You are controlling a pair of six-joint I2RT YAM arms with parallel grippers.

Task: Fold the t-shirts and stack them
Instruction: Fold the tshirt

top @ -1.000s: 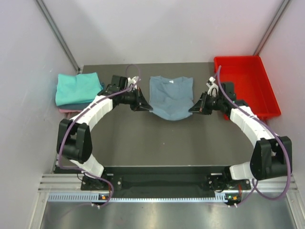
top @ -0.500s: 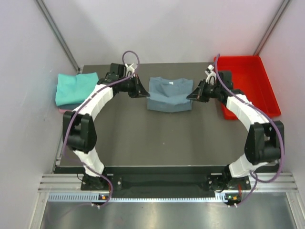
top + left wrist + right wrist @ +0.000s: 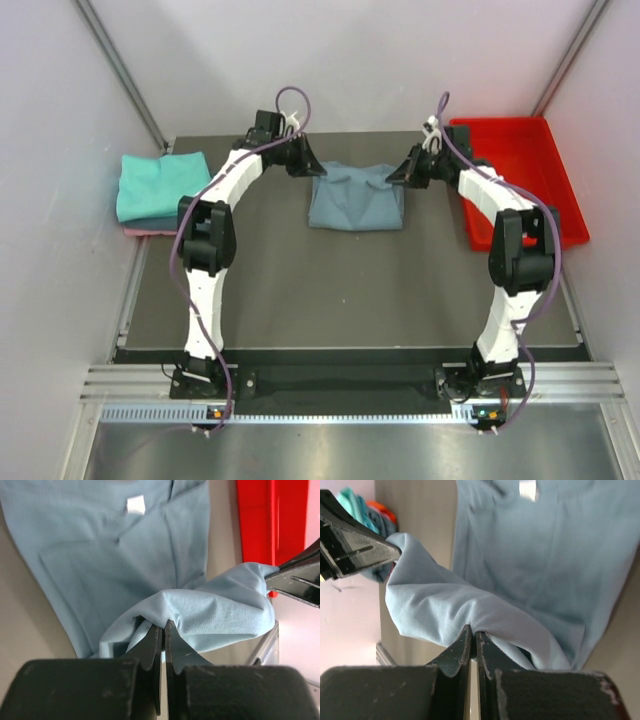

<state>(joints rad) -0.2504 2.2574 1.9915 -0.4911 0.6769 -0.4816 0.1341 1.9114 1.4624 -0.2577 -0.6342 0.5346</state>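
Top external view: the left tool (image 3: 316, 170) and right tool (image 3: 393, 176) each pinch a corner of the shirt (image 3: 356, 203). Both have moved farther back. The shirt looks shorter now, lying at the back of the desk (image 3: 300, 290).

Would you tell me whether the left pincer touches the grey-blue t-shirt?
Touching: left wrist view shows the left pincer shut on the grey-blue t-shirt.

Left claw (image 3: 313, 167), right claw (image 3: 397, 175) at far corners of grey-blue t-shirt (image 3: 356, 202); folded teal stack (image 3: 160, 186) left, red tray (image 3: 537, 168) right.
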